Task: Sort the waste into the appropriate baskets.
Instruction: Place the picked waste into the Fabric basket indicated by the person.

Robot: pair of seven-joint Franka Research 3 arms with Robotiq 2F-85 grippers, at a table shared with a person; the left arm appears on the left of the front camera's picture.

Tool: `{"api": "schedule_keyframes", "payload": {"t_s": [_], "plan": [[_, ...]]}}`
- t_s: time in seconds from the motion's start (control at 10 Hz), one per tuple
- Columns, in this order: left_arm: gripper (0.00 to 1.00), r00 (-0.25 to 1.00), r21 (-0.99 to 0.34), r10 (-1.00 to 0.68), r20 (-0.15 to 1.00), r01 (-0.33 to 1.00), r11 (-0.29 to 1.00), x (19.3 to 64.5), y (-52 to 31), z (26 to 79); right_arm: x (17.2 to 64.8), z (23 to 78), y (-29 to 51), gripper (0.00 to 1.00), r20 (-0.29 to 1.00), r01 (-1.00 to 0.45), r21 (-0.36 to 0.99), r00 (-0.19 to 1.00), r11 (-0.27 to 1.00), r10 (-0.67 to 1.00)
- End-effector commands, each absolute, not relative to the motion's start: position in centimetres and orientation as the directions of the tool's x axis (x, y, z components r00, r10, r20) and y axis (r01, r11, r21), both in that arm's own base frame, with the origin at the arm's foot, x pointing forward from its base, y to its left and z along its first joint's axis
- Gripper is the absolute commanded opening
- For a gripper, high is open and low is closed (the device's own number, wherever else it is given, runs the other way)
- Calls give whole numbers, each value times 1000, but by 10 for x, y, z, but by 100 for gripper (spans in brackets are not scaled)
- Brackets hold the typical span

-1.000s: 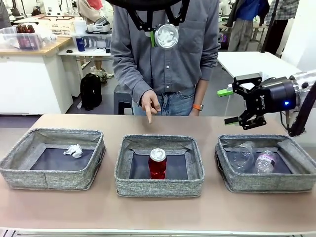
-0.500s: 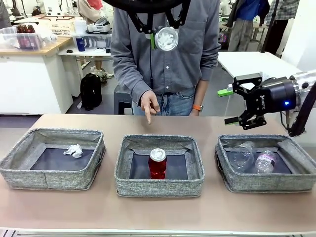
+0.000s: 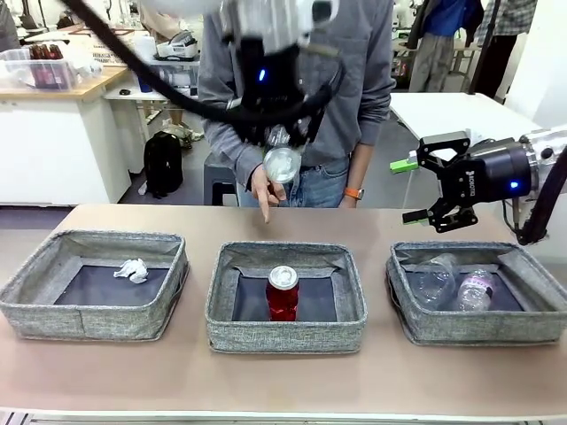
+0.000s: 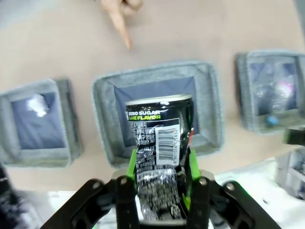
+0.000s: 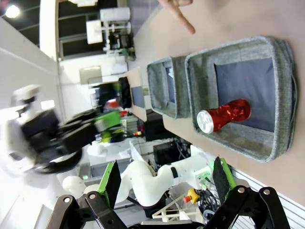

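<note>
My left gripper (image 3: 282, 142) hangs high over the far side of the middle basket (image 3: 285, 333), shut on a crushed dark can (image 3: 283, 165) whose silver end faces the camera. In the left wrist view the green pads (image 4: 130, 164) clamp that black can (image 4: 159, 119) above the middle basket (image 4: 102, 119). A red soda can (image 3: 283, 292) stands upright in that basket. The left basket (image 3: 89, 320) holds a white paper wad (image 3: 131, 270). In the right basket (image 3: 478, 329) lie a clear cup (image 3: 436, 279) and a clear bottle (image 3: 476, 289). My right gripper (image 3: 425, 190) hovers open behind the right basket.
The person stands at the far side, one hand (image 3: 268, 188) pointing a finger down at the table just behind the middle basket. In the right wrist view the red can (image 5: 224, 116) and the blurred left gripper (image 5: 90, 129) show. Bare tabletop (image 3: 283, 381) runs in front of the baskets.
My left arm has come down from the top of the picture with the dark can, lowering it toward the middle basket. The right arm and the person's hand have stayed put.
</note>
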State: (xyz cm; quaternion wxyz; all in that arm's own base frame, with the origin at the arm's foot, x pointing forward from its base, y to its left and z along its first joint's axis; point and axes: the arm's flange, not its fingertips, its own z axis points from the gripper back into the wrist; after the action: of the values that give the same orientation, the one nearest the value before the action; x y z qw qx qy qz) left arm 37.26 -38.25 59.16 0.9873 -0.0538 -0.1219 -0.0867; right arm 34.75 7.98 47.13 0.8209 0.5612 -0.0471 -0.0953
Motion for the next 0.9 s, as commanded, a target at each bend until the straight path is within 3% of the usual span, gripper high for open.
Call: {"api": "schedule_keyframes", "payload": {"t_s": [0.0, 0.2, 0.4, 0.8], "plan": [[41, 970, -125, -92, 227, 123, 985, 379, -354, 531, 348, 475, 79, 100, -47, 120, 927, 977, 355, -208], [41, 974, -80, -101, 203, 119, 990, 391, -354, 495, 348, 475, 79, 100, -47, 120, 927, 977, 355, -208], [41, 968, -24, -102, 229, 110, 994, 393, -352, 493, 348, 475, 79, 100, -47, 120, 927, 977, 355, -208], [41, 969, -35, -105, 226, 115, 993, 393, -354, 493, 348, 475, 79, 100, -47, 120, 927, 977, 355, -208]]}}
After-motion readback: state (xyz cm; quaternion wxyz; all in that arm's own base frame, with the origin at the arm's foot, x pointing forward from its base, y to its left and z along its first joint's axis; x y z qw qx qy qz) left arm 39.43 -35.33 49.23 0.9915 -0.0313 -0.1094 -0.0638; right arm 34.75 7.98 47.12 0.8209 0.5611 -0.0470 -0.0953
